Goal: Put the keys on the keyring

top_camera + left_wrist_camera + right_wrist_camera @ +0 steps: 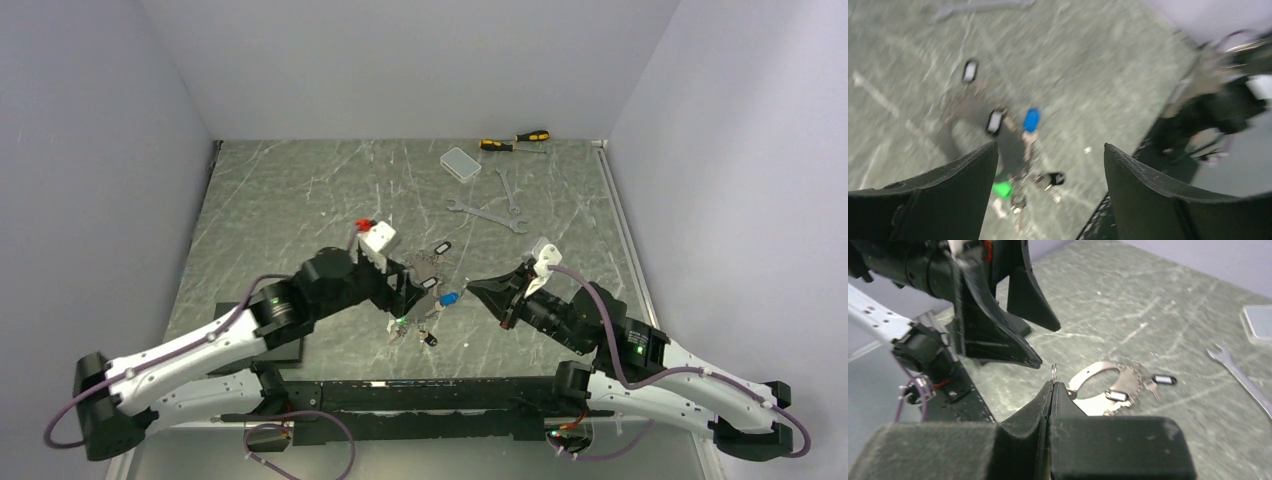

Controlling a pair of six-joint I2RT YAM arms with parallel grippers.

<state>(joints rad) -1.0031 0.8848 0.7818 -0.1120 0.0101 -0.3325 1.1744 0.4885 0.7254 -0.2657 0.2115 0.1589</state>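
Now your left gripper (1050,146) hangs above the keys (1031,120), jaws spread wide, holding nothing. Your right gripper (1052,385), just beside the keys, is pinched tight on the keyring (1095,367) wire, which sticks out from the fingertips, well above the table (300,200).

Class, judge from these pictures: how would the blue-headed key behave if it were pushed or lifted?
The blue-headed key looks small, with a thin metal blade: probably light and stiff. Its flat shape suggests sliding, not rolling. It sits close among the other keys, so a push would likely jostle them too.
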